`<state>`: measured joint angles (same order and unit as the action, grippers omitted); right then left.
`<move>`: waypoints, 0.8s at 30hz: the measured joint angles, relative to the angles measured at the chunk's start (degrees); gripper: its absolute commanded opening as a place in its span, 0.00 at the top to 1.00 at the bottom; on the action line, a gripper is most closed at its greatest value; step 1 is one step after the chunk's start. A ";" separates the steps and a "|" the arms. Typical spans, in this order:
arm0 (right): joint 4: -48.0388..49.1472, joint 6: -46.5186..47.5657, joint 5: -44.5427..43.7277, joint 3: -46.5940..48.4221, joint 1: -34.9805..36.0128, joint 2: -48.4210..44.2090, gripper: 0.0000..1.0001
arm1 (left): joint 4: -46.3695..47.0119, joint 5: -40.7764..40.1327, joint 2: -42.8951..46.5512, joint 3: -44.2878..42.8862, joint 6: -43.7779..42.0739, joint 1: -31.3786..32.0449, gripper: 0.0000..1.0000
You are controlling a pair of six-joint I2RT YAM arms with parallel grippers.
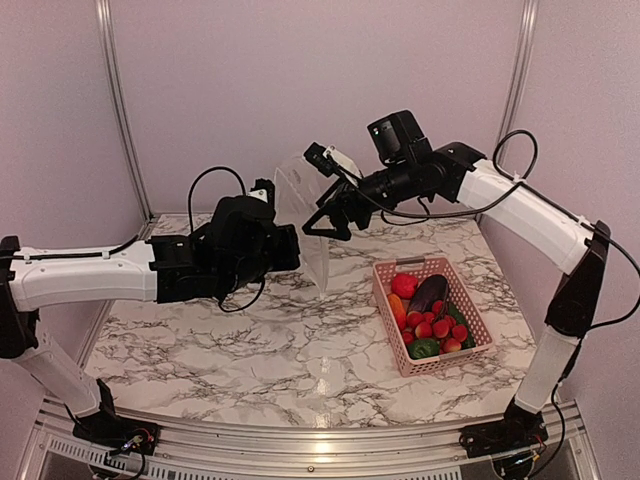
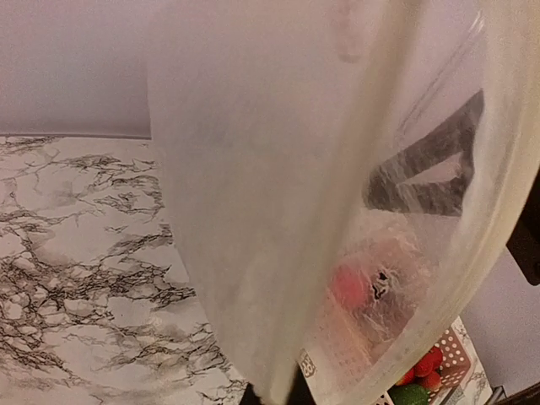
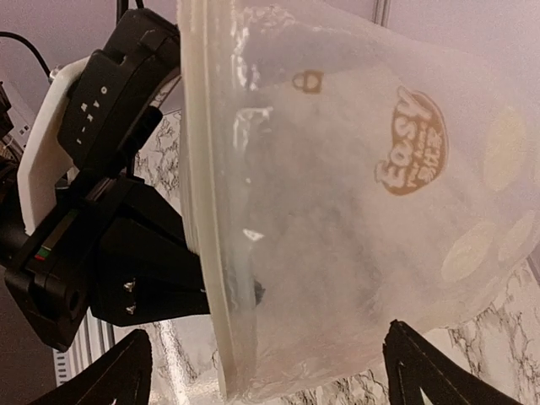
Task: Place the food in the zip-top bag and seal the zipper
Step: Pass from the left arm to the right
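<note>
Two pincers: left pincer (image 1: 296, 248) clamps the clear dotted plastic bag (image 1: 300, 195), right pincer (image 1: 328, 222) gapes (small toy food (image 1: 428, 318) lies nearer it).

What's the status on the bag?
Left claw shut on zip-top bag, held aloft. Right claw open beside it. Food all in pink basket, none bagged. Nothing in the way.

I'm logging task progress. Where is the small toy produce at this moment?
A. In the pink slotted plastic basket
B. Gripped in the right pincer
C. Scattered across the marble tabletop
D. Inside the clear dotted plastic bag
A: the small toy produce lies piled in the pink slotted plastic basket, while the clear dotted plastic bag is up in the air, well apart from it.
</note>
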<state>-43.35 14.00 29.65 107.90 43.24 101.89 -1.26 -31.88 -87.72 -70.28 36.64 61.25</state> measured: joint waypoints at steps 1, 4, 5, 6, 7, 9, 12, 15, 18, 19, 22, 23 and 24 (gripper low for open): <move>0.09 -0.63 -0.74 0.09 0.02 0.00 0.13 | 0.70 0.61 0.00 0.17 0.00 0.02 1.00; 0.57 -2.27 -4.13 0.09 0.26 0.15 0.25 | 2.67 1.97 0.02 1.09 -0.04 0.02 1.00; 0.87 -2.84 -5.95 0.09 0.33 0.28 0.29 | 3.15 2.32 0.02 1.53 -0.07 0.02 1.00; 1.20 -3.56 -7.67 0.13 0.42 0.57 0.35 | 3.61 2.58 0.00 1.95 -0.13 0.07 1.00; 1.33 -4.04 -9.29 0.31 0.42 0.98 0.45 | 3.80 2.78 0.00 2.23 -0.20 0.09 1.00; 1.60 -5.01 -12.09 0.92 0.44 2.25 0.54 | 3.98 2.95 -0.02 2.36 -0.26 0.11 1.00; 1.92 -6.08 -14.45 1.77 0.55 4.26 0.54 | 4.44 2.91 -0.04 2.36 -0.42 0.24 1.00; 2.01 -6.58 -15.76 1.99 0.90 5.84 0.53 | 4.44 2.89 -0.22 2.36 -0.42 0.24 1.00; 1.99 -6.58 -17.18 2.01 1.51 6.43 0.80 | 4.42 2.91 -0.48 2.36 -0.42 0.24 1.00; 2.01 -6.32 -17.40 2.01 1.73 6.47 0.92 | 4.42 2.89 -0.48 2.36 -0.42 0.24 1.00; 2.01 -6.60 -17.27 2.27 2.12 6.56 1.00 | 4.15 2.01 -0.48 2.32 0.42 0.24 0.92; 1.99 -6.60 -17.29 2.47 2.14 6.58 1.00 | 3.80 1.38 -0.50 2.29 0.94 0.24 0.80; 1.99 -6.64 -17.27 2.73 2.19 6.60 1.00 | 3.06 0.39 -0.50 2.19 1.95 0.24 0.70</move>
<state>-41.36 7.35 12.38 110.63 45.43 108.49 1.80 -31.48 -88.23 -68.10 38.59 61.49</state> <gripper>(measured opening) 0.006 0.044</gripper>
